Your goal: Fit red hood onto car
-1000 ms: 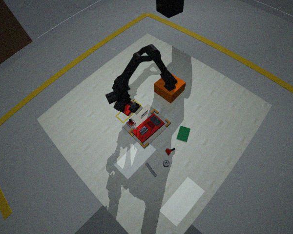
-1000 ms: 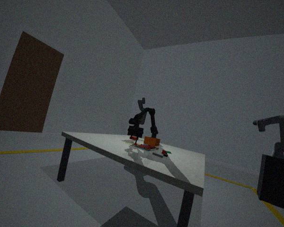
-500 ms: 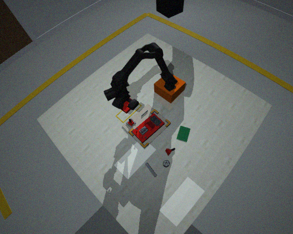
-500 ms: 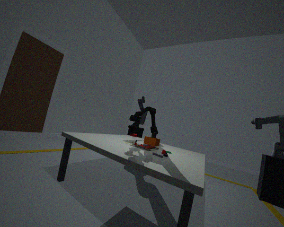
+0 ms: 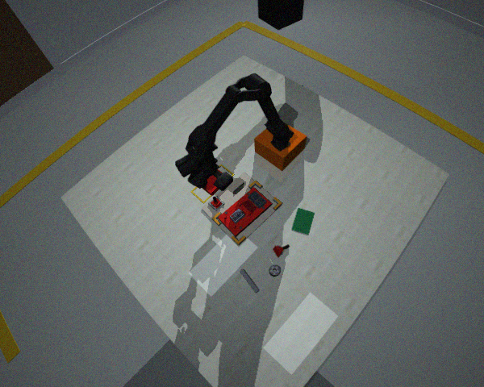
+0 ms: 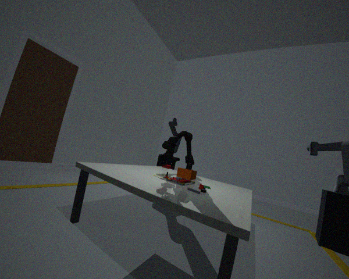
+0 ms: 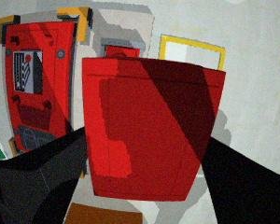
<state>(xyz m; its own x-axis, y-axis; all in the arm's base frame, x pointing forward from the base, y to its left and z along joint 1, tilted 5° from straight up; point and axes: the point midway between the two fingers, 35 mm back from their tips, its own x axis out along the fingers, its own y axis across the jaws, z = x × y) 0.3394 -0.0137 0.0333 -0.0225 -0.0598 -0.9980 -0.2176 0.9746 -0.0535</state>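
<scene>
Red hood (image 7: 147, 127) gripped in pincer (image 7: 143, 149); chassis (image 5: 244, 210) sits in jig (image 5: 238, 239).

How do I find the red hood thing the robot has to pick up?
Start at the orange box where the black arm stands and follow the arm down to its gripper. The hood is the plain red shell pinched there, unlike the car chassis with grey parts on top.

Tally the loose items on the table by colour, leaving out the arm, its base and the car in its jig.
Red: 2, the hood held in the jaws and a small knob-like part
Green: 1, a flat square
Grey: 2, a short bar and a ring
Total: 5
</scene>
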